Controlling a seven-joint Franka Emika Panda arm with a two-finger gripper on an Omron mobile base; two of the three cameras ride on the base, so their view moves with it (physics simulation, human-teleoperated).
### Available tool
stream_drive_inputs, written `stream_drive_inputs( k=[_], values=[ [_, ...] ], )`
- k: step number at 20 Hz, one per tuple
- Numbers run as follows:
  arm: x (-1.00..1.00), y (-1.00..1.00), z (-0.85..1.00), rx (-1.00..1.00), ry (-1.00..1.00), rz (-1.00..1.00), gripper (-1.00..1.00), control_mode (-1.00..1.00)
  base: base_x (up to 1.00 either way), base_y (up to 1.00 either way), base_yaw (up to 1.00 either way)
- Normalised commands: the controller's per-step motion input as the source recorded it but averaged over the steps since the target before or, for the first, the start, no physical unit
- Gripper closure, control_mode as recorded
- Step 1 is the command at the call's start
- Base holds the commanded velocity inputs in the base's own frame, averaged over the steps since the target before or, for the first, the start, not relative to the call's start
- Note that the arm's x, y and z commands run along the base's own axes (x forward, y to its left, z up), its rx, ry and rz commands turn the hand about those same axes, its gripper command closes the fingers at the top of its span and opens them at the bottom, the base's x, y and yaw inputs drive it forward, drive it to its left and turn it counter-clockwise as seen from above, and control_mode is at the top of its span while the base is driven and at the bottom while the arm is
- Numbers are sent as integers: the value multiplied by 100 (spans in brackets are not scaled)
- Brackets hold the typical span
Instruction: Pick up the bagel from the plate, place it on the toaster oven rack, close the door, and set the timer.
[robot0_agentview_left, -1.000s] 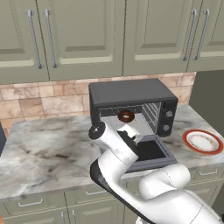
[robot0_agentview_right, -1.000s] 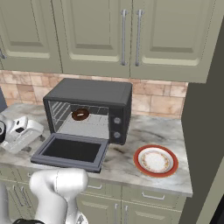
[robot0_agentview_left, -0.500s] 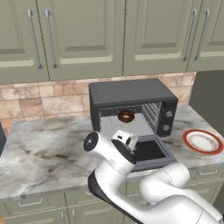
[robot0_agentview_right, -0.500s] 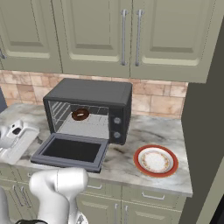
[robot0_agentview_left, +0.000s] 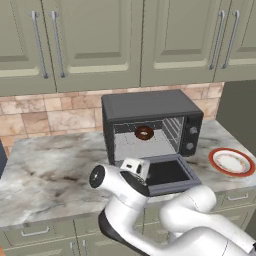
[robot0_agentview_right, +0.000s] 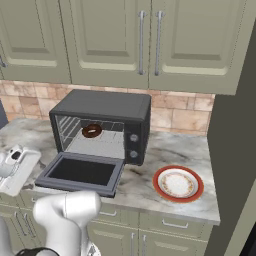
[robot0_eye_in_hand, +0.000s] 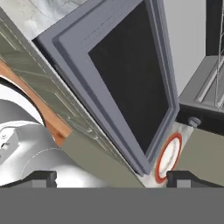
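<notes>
Pincer (robot0_eye_in_hand: 109, 176), jaws wide and empty, has swung left off the open door (robot0_agentview_left: 167, 173)

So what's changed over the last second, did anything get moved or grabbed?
The arm swung its gripper down and leftward, away from the oven opening, to the front left of the open door. Its jaws stayed open, holding nothing. The bagel stayed on the toaster oven rack, the door stayed down, and the plate stayed on the counter.
</notes>
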Motion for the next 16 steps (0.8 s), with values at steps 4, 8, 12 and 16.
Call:
stream_drive_inputs(
  k=[4,8,12,16],
  values=[
    [0,0,-37,0,-11,5,-100,-100,0,0,0],
    [2,0,-32,0,-10,3,-100,-100,0,0,0],
    [10,0,-20,0,-10,0,-100,-100,0,0,0],
    [22,4,-20,0,-7,0,-100,-100,0,0,0]
  ],
)
